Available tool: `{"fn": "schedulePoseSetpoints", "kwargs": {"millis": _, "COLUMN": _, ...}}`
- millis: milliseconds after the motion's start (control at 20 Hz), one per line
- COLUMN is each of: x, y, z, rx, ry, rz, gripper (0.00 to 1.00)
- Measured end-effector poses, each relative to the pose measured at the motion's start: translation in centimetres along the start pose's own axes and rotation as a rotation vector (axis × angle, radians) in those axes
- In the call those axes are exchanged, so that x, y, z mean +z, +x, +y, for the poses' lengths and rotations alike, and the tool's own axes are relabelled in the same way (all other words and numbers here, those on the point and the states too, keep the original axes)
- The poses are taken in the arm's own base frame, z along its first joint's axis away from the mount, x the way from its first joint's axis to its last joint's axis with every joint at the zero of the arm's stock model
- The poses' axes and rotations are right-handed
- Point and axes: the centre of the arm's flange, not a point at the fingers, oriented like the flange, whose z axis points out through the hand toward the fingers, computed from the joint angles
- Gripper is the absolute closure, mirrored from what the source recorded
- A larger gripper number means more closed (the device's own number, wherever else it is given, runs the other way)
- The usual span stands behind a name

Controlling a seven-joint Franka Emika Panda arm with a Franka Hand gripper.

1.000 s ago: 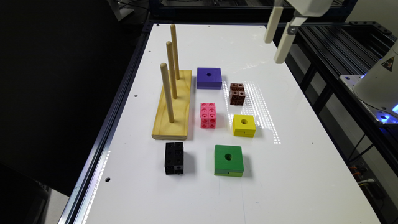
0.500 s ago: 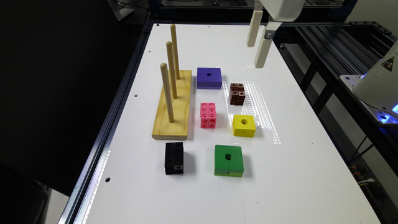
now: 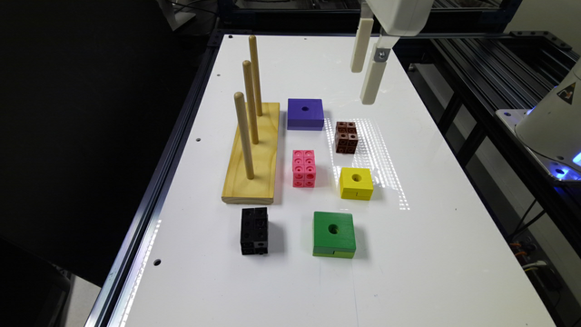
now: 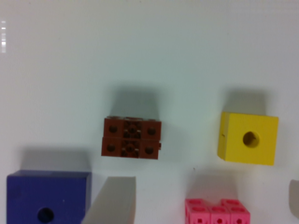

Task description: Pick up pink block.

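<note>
The pink block (image 3: 304,168) lies on the white table (image 3: 431,236), between the wooden peg board and the yellow block. In the wrist view the top edge of the pink block (image 4: 216,212) shows at the frame's border. My gripper (image 3: 364,84) hangs high above the table's far side, beyond the dark brown block (image 3: 346,136) and well away from the pink block. In the wrist view the gripper (image 4: 205,184) is open with nothing between its fingers (image 4: 114,200).
A wooden base with three upright pegs (image 3: 252,150) stands to the exterior view's left of the pink block. Around it sit a purple block (image 3: 305,114), a yellow block (image 3: 356,183), a green block (image 3: 333,234) and a black block (image 3: 254,230).
The gripper has moved toward the exterior view's left, closer to the blocks. The blocks have not moved.
</note>
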Motion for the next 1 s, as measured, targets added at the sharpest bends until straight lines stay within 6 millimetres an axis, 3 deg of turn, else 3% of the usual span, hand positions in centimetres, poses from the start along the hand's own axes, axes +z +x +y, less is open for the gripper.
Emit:
{"fn": "schedulePoseSetpoints", "kwargs": {"millis": 650, "x": 0.6, "y": 1.6, "z": -3.9, "rx": -0.001, "ry": 0.012, "rz": -0.008, "gripper": 0.0}}
{"fn": "schedulePoseSetpoints", "kwargs": {"millis": 1000, "x": 0.9, "y": 2.1, "z": -4.7, "rx": -0.001, "ry": 0.013, "rz": -0.012, "gripper": 0.0}}
